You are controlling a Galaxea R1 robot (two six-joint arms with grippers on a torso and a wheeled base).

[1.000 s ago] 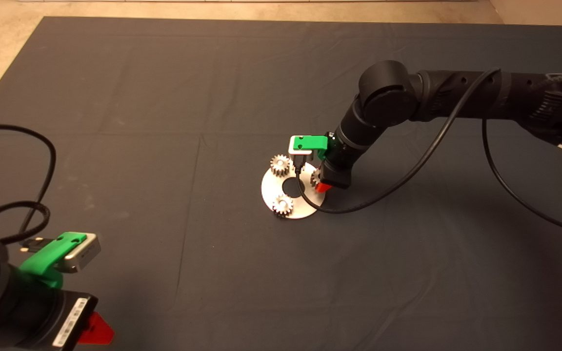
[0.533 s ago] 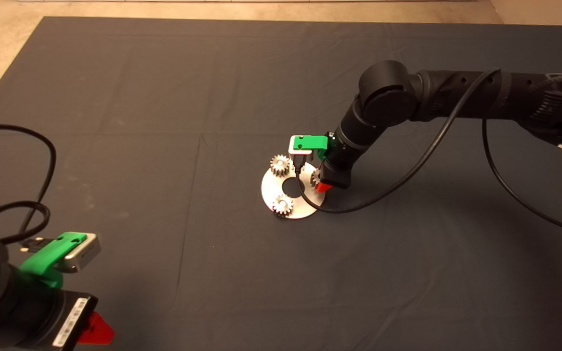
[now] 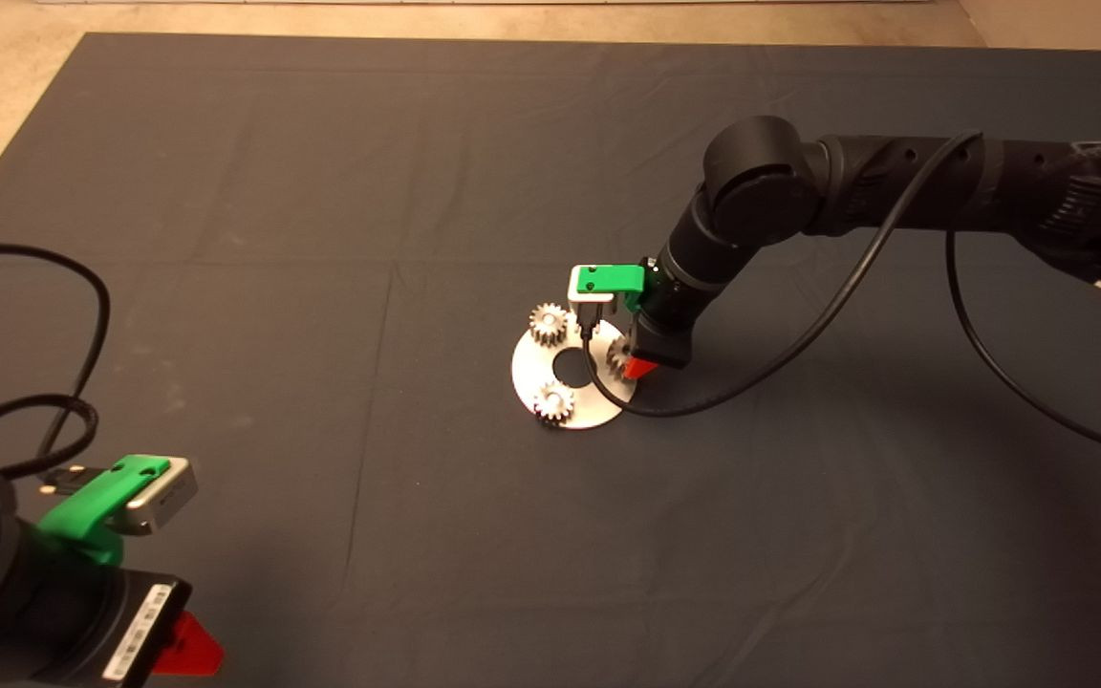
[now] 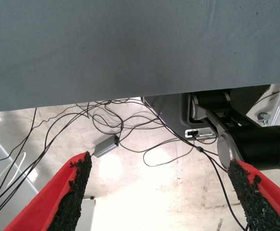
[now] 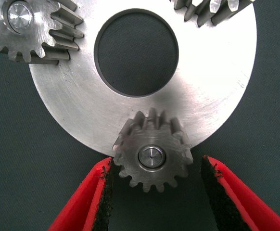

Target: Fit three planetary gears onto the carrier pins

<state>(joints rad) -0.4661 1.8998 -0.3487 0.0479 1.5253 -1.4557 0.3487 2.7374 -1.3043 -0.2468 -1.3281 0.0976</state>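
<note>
The left gripper (image 4: 161,192) shows its two red fingers (image 4: 58,197) with black pads spread wide apart, nothing between them. Beyond lies the dark mat (image 4: 140,43), and past its edge a pale floor (image 4: 154,192) strewn with black cables (image 4: 120,125), a small grey box (image 4: 106,145) among them, and a black robot base (image 4: 236,130) towards 3 o'clock.

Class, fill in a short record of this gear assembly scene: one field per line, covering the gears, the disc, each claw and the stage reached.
Gears seated: three planetary gears, at and, each on a pin
Carrier disc: flat on the dark mat, central hole empty
Right claw: open, fingers either side of the third gear, pads not touching it
Left claw: open, parked at the lower left edge of the mat
Stage: all three gears appear installed
</note>
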